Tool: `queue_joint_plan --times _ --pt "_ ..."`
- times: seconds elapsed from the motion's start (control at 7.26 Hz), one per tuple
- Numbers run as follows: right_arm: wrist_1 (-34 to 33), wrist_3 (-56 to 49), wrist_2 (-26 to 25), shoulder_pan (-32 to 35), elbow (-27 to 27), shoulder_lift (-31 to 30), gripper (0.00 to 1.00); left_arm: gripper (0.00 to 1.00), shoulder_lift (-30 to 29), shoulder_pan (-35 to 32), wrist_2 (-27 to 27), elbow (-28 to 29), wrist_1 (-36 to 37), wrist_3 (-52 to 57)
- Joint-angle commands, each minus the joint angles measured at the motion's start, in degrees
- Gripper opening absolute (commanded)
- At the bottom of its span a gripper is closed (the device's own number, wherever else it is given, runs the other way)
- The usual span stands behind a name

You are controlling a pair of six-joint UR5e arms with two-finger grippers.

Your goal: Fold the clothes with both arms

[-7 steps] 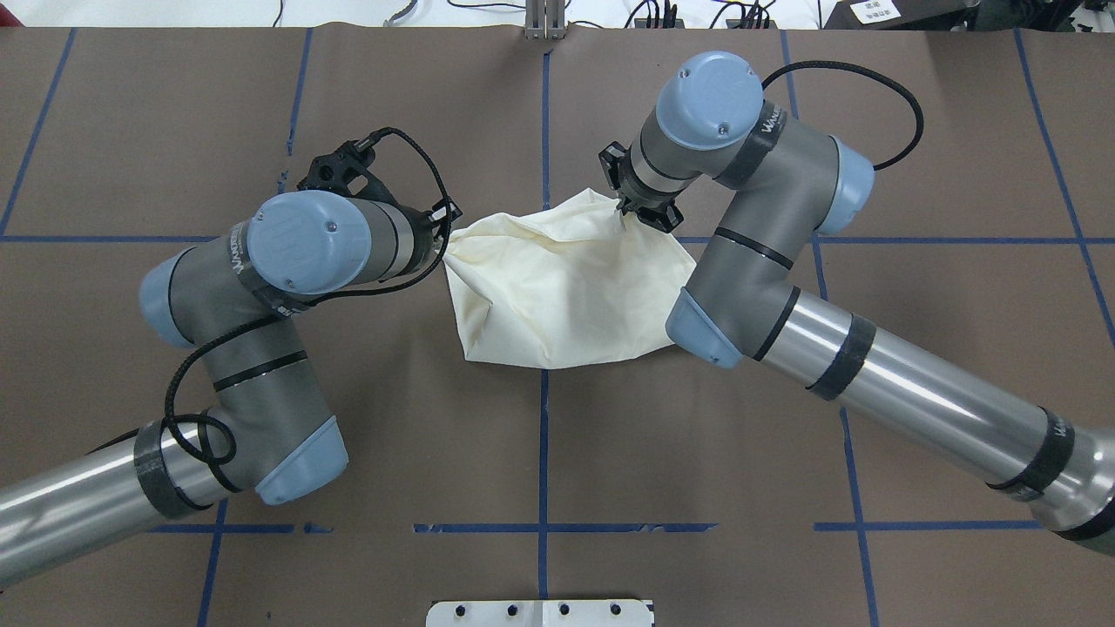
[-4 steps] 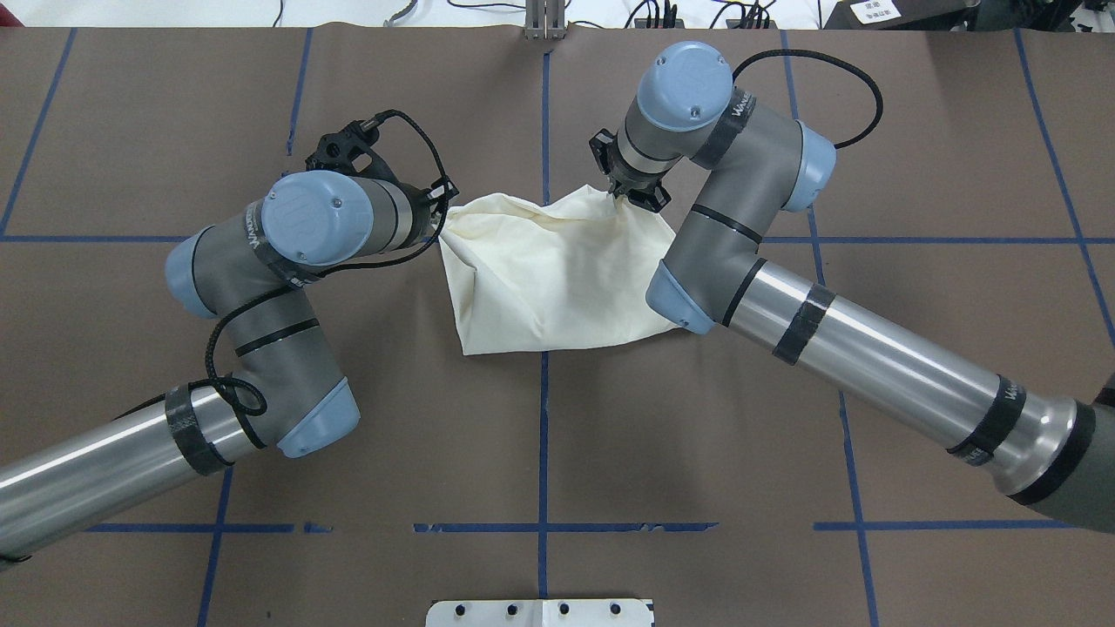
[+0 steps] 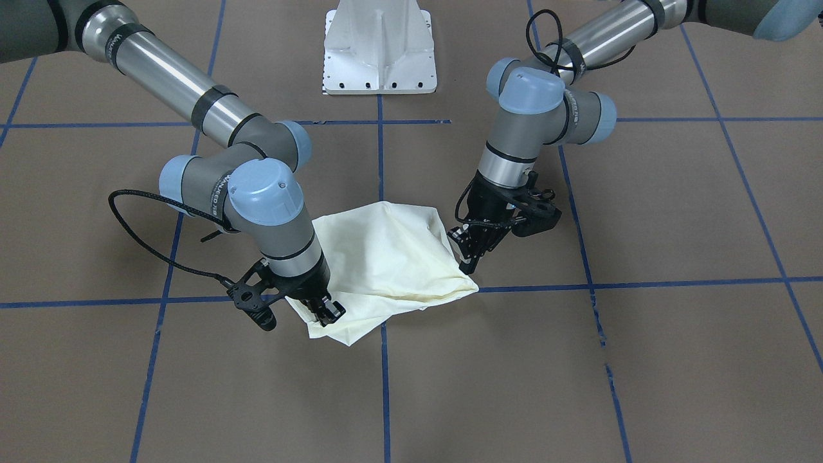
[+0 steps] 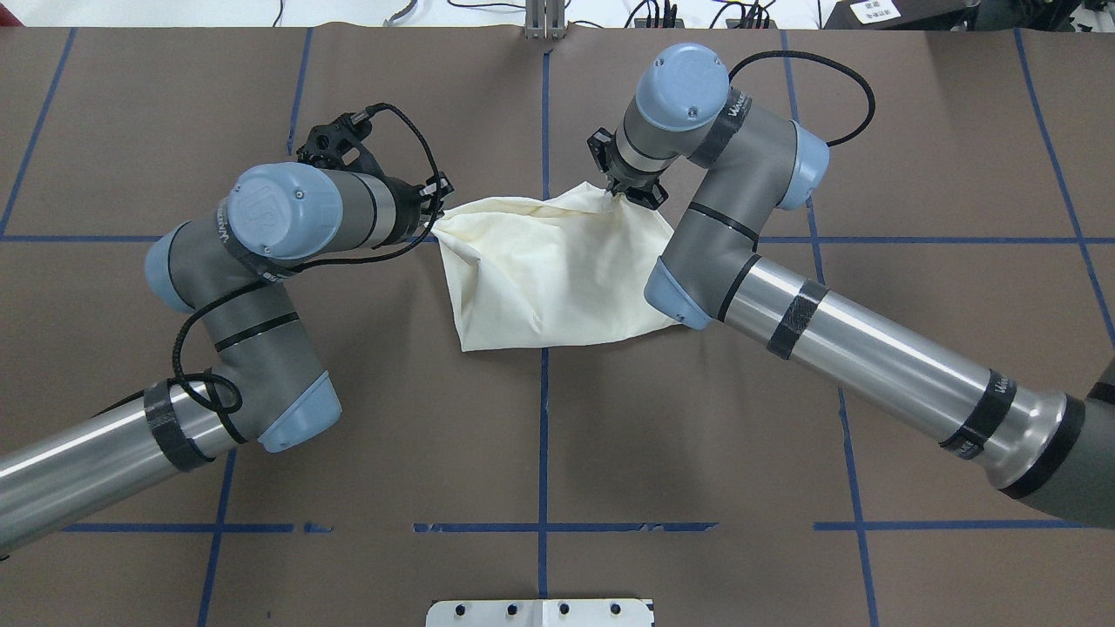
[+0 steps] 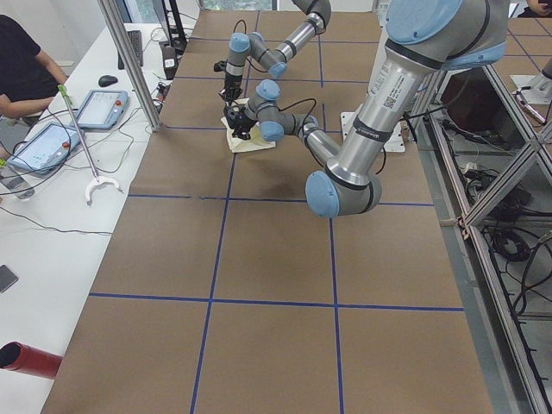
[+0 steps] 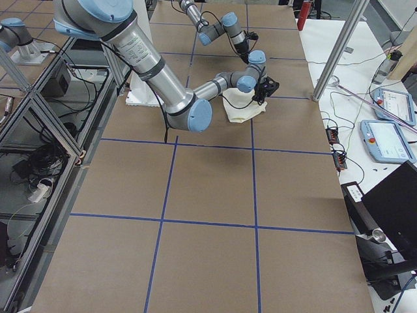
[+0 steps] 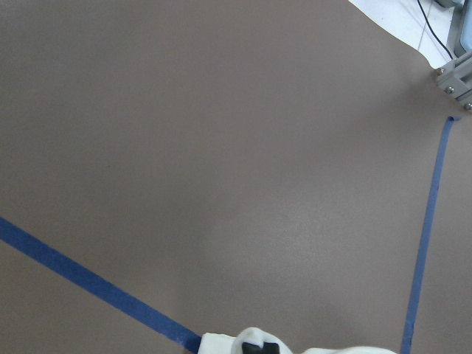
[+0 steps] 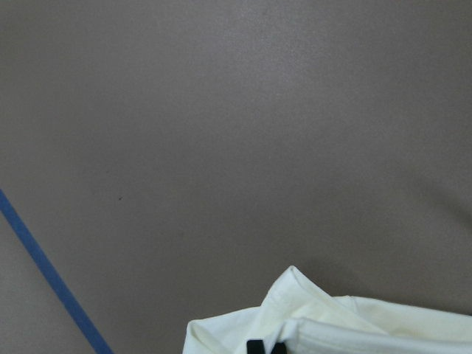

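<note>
At frame centre, the soft, wrinkled cream T-shirt (image 4: 557, 279) lies bunched into a puffy trapezoid on the matte brown desk (image 4: 784, 453). The left hand (image 3: 468, 258) and right hand (image 3: 325, 310) each pinch a corner.

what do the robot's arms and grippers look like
The left arm and right arm are jointed grey-and-silver tubes with light blue round caps, black bands, white lettering and looping black cables. The left gripper and right gripper are small, black, two-fingered.
</note>
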Motion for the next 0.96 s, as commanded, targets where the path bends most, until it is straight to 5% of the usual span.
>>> queue_joint_plan --times 0.0,0.14,0.69,0.83 --pt "0.33 0.03 0.0 0.17 -0.3 0.08 0.0 0.18 5.89 0.73 -4.77 -7.5 -0.6 -0.45" --pt "0.41 0.03 0.0 0.17 -0.21 0.08 0.0 0.0 5.81 4.74 -4.51 -7.34 -0.51 -0.9" --pt "0.42 0.11 0.0 0.44 -0.03 0.43 0.0 0.0 4.14 8.48 -4.25 -3.3 -3.48 -0.72" --pt "0.42 0.2 0.0 0.44 -0.12 0.6 0.0 0.16 4.05 8.47 -4.25 -3.21 -6.03 -0.99"
